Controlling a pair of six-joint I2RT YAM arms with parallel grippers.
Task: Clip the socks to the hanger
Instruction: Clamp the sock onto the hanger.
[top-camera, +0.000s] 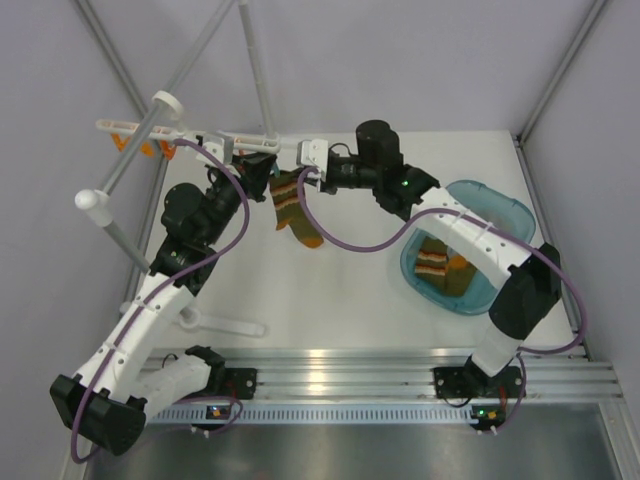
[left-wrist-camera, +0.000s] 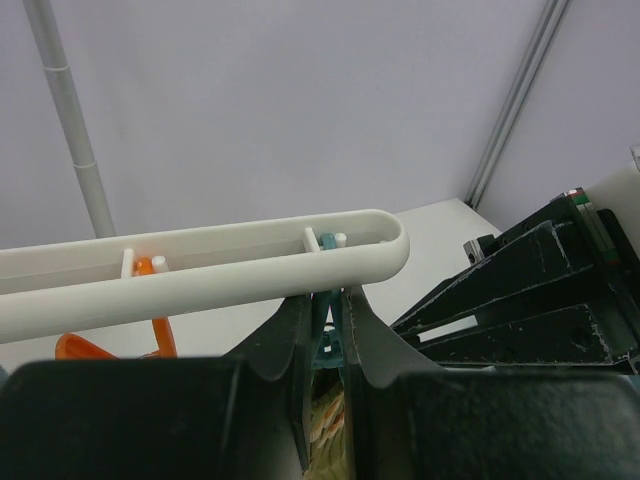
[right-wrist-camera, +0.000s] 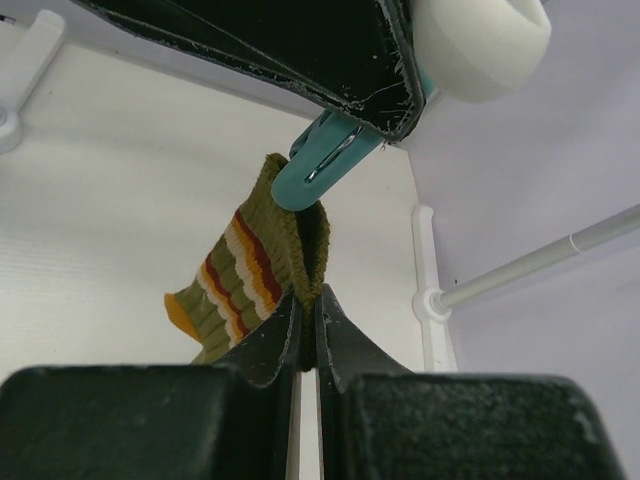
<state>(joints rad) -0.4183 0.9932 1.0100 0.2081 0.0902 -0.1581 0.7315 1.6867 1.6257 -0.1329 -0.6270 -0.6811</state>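
Note:
The hanger (top-camera: 170, 130) is a thin white bar at the back left; its rounded end (left-wrist-camera: 380, 250) lies just above my left gripper (left-wrist-camera: 328, 300). That gripper (top-camera: 262, 168) is shut on a teal clip (left-wrist-camera: 328, 325) dangling from the bar. One striped olive sock (top-camera: 293, 208) hangs under the clip. In the right wrist view the clip (right-wrist-camera: 315, 170) meets the top of the sock (right-wrist-camera: 250, 270). My right gripper (right-wrist-camera: 308, 300) is shut on the folded cuff edge just below. A second sock (top-camera: 440, 265) lies in the teal basket (top-camera: 500, 212).
Orange clips (left-wrist-camera: 160, 330) hang further left along the bar. Grey-white stand poles (top-camera: 120, 170) slant across the back left, with a white foot (top-camera: 225, 325) on the table. The enclosure's walls and corner posts stand close behind the hanger.

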